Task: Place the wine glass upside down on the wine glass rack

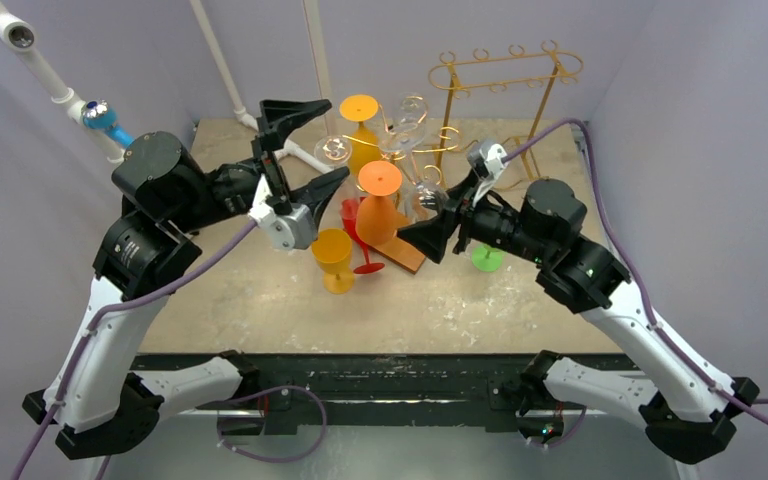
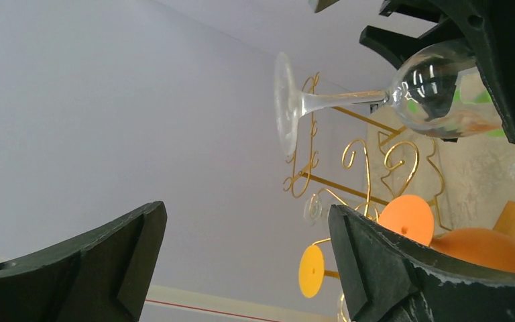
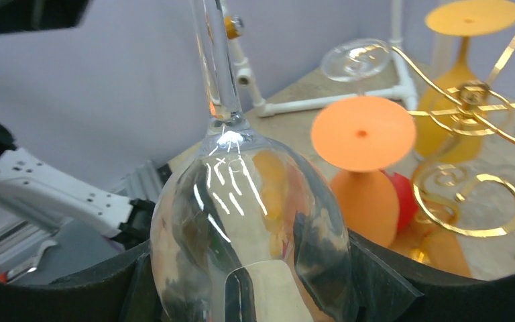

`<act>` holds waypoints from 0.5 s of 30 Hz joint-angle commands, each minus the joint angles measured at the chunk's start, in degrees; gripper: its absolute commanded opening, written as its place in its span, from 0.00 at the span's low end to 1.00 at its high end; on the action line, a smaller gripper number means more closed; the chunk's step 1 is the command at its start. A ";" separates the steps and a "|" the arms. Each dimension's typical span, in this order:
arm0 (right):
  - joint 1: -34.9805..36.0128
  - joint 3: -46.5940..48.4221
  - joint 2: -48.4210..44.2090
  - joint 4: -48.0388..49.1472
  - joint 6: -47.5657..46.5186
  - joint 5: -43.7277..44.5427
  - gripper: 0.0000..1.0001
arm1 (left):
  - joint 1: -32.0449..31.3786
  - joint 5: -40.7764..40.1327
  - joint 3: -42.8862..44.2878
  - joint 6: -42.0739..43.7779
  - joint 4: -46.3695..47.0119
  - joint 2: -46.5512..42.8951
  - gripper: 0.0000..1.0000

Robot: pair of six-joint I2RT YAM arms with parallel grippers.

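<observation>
Evidently midway: clamped clear wine glass [image 3: 248,221] by its bowl in right claw [image 3: 251,288]; spread left claw [image 1: 305,148] wide, empty; had yet to reach gold rack [image 1: 505,75] ahead.

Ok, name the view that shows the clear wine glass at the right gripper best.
Left wrist: the clear wine glass shows nearly whole from the side, foot, stem and bowl. The right wrist view shows its bowl close up, the foot cut off. In the top view it is faint among other glasses.
</observation>
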 commanded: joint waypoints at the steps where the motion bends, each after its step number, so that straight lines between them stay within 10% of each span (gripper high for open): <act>1: -0.40 -5.84 -5.63 2.81 -3.82 13.55 0.07 | -0.14 -4.40 1.06 -9.81 -0.44 -0.51 1.00; 15: -12.76 -23.44 -9.48 12.75 -5.58 18.44 0.00 | -0.10 -14.36 6.68 -21.30 -8.68 1.52 1.00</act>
